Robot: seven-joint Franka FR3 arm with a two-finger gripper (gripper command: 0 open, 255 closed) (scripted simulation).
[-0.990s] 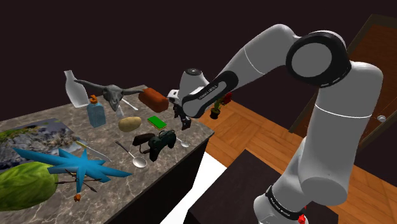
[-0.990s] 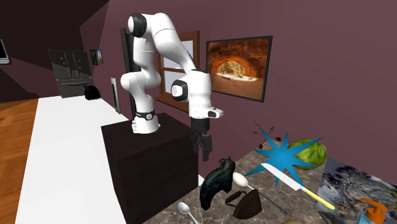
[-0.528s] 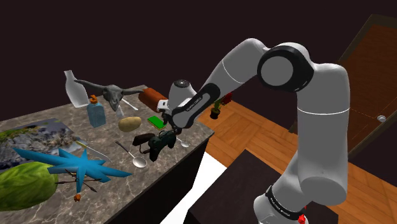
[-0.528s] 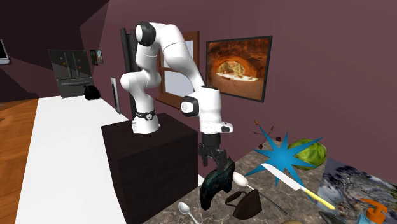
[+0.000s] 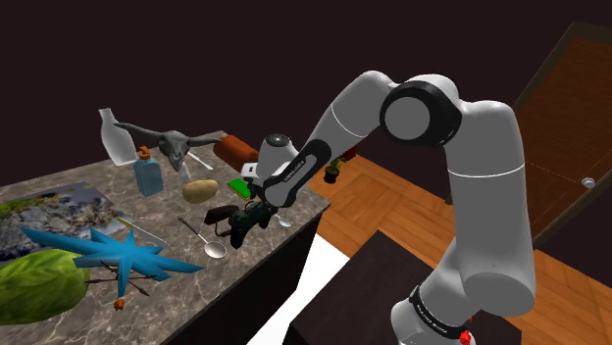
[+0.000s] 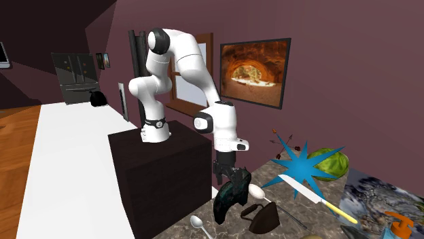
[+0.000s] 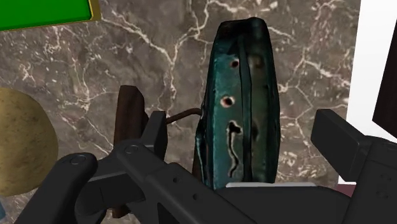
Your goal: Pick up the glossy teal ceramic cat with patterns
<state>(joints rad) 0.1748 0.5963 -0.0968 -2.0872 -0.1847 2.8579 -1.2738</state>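
Note:
The teal cat (image 7: 245, 95) is glossy and dark, with small spots and a curved line pattern. It lies on the marble counter (image 7: 159, 44) near the front edge. My gripper (image 7: 245, 124) is open, and its two black fingers (image 7: 156, 127) stand one on each side of the cat without touching it. In the shoulder view the gripper (image 5: 257, 208) is down at the cat (image 5: 245, 222). From the second exterior view the gripper (image 6: 231, 178) sits on the upper end of the cat (image 6: 227, 200).
Close by lie a potato (image 5: 200, 189), a green card (image 5: 242, 186), a dark brown object (image 5: 218, 213) and two spoons (image 5: 211, 243). Farther off are a horned skull (image 5: 175, 145), a blue bottle (image 5: 149, 177), a blue star (image 5: 118, 253) and a knife (image 6: 312, 193). The counter's edge (image 5: 294, 230) drops off beside the cat.
The arm has swung in over the counter and lowered; the gripper went from hanging above the counter's edge to straddling the cat. The cat has not moved.

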